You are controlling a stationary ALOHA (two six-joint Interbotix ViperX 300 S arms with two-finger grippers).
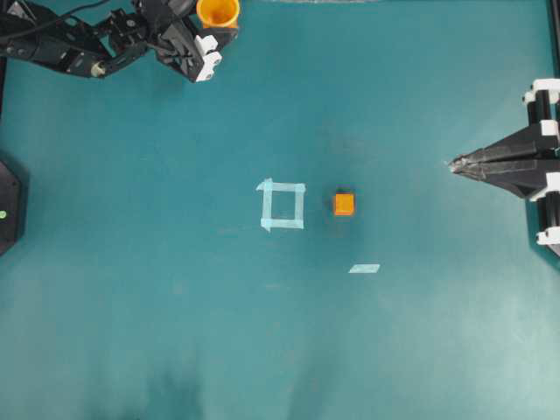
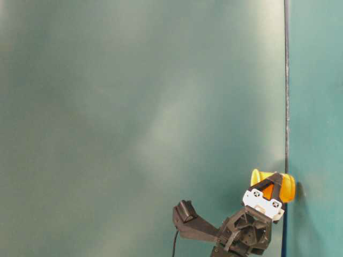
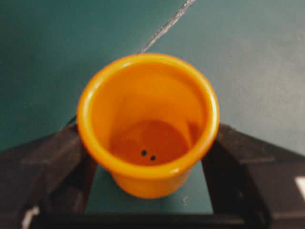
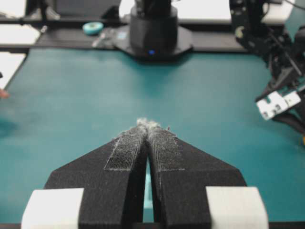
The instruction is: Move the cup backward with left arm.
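Left wrist view, nearest: cup (image 3: 148, 125) sits upright between the two black fingers (image 3: 45, 167) of the left gripper (image 3: 148, 162), jaws closed against its lower sides. Cup is round, glossy yellow-orange plastic with a rolled, flared rim; inside is darker orange, with two small dark dots on the floor. Wall tapers toward the base.

Overhead: cup (image 1: 218, 11) at the far top edge of the teal table (image 1: 131, 289), left of centre, left gripper (image 1: 213, 31) around it. Mid-table: a square of pale tape (image 1: 283, 205), a small orange cube (image 1: 344, 204) just right of it, a loose tape strip (image 1: 364, 269) lower right.

Far right edge: right gripper (image 1: 455, 164), jaws together, holding nothing, well apart from the cube.
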